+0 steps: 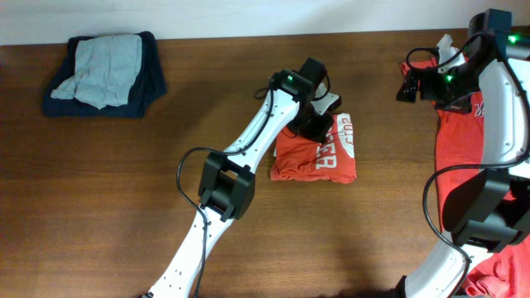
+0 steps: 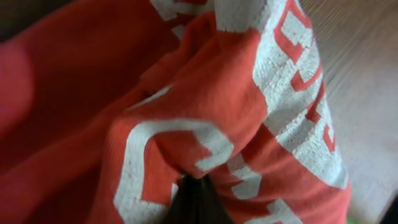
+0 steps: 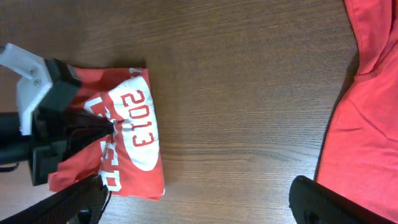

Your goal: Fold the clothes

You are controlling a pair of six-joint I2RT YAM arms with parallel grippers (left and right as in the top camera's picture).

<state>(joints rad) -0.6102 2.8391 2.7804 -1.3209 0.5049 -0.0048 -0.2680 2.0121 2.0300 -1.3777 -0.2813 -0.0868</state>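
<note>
A folded orange-red T-shirt [image 1: 319, 153] with white lettering lies mid-table; it also shows in the right wrist view [image 3: 130, 137]. My left gripper [image 1: 317, 124] is over its middle, shut on a pinch of the fabric. In the left wrist view the lettered cloth [image 2: 205, 93] fills the frame and bunches round the dark closed fingertips [image 2: 196, 202]. My right gripper [image 1: 411, 84] hangs wide open over bare wood at the far right, its two fingers [image 3: 81, 199] spread apart with nothing between them. A second orange-red shirt [image 1: 460, 141] lies spread out under the right arm.
A pile of dark blue and grey clothes [image 1: 103, 73] sits at the back left. More red cloth [image 1: 505, 273] shows at the front right corner by the right arm's base. The table's back edge [image 1: 248, 35] meets a white wall.
</note>
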